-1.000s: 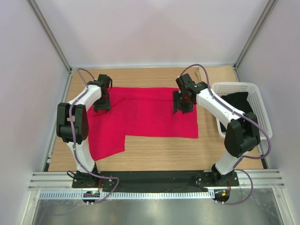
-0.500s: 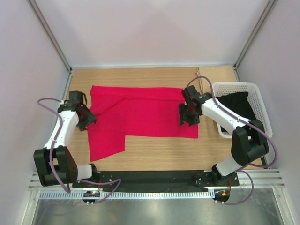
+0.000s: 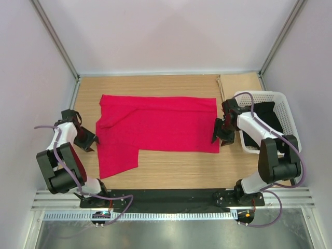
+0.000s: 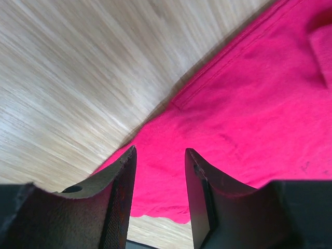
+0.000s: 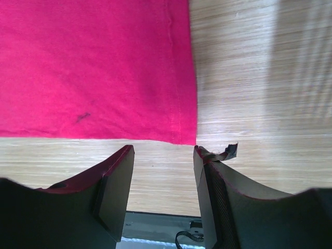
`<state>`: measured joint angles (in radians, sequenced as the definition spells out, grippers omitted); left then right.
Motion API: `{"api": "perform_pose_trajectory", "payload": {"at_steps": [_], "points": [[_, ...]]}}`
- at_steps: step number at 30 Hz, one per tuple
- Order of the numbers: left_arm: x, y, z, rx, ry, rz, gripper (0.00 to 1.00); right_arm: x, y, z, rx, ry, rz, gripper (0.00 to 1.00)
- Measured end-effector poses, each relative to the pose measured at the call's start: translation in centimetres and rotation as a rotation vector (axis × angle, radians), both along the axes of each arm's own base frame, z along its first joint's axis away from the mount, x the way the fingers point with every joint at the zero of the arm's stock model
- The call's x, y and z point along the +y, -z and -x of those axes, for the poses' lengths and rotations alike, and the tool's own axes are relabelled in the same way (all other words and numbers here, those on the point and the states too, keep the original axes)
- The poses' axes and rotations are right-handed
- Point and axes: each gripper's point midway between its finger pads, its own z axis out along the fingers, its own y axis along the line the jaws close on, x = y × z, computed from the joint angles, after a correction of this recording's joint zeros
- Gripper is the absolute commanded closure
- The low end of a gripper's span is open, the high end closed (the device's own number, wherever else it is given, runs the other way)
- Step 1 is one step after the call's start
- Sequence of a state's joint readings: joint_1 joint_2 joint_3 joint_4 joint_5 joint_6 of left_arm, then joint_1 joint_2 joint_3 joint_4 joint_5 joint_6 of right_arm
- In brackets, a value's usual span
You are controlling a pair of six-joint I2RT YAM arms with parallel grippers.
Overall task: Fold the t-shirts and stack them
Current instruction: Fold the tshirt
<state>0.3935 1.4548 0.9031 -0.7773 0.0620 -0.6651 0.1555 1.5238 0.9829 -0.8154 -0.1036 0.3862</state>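
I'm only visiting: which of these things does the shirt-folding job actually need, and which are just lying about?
Part of the job:
- red t-shirt, laid out
- left gripper and right gripper, both open, one at each side of it

Lying about:
- white basket
- dark cloth inside it, perhaps another shirt; cannot tell
- tan sheet behind the basket

White arms (image 3: 250,124), black joints (image 3: 275,165), lilac cables (image 3: 44,126), black left claw (image 4: 160,155) and right claw (image 5: 163,151)

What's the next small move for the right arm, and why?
Probably ease the right gripper forward and down onto the near right corner of the red t-shirt, then close. Its jaws stand open and empty, and that corner lies flat on the table just ahead of the gripper.
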Motion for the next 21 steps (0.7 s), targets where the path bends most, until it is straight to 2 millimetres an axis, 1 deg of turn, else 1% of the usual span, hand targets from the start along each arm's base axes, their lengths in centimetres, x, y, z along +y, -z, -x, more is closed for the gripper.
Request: {"api": "perform_pose_trajectory", "payload": {"at_steps": [3,5,6,9,13,16,19,21], "points": [[-0.3,0.7,0.7,0.022,-0.004,0.015,0.55,0.1,-0.3,0.0,-0.012,-0.004,-0.009,0.44],[-0.5,1.2,1.3,0.035,-0.013,0.02,0.58,0.1,-0.4,0.0,-0.018,-0.009,-0.008,0.44],[-0.6,1.4,1.5,0.04,-0.015,0.023,0.61,0.1,-0.5,0.1,-0.02,-0.011,-0.008,0.44],[-0.8,1.8,2.0,0.052,-0.02,0.033,0.62,0.0,-0.4,0.1,-0.02,-0.007,-0.008,0.44],[-0.6,2.0,2.0,0.053,-0.025,0.021,0.55,-0.3,-0.3,0.2,-0.014,0.004,-0.011,0.44],[-0.6,2.7,2.9,0.081,-0.043,0.017,0.5,-0.6,-0.3,0.1,-0.014,0.015,-0.012,0.44],[-0.8,3.4,3.7,0.112,-0.059,0.022,0.49,-0.8,-0.3,0.0,-0.016,0.022,-0.012,0.44],[-0.8,3.7,3.9,0.129,-0.062,0.026,0.51,-0.9,-0.3,-0.1,-0.017,0.027,-0.012,0.44]]}}
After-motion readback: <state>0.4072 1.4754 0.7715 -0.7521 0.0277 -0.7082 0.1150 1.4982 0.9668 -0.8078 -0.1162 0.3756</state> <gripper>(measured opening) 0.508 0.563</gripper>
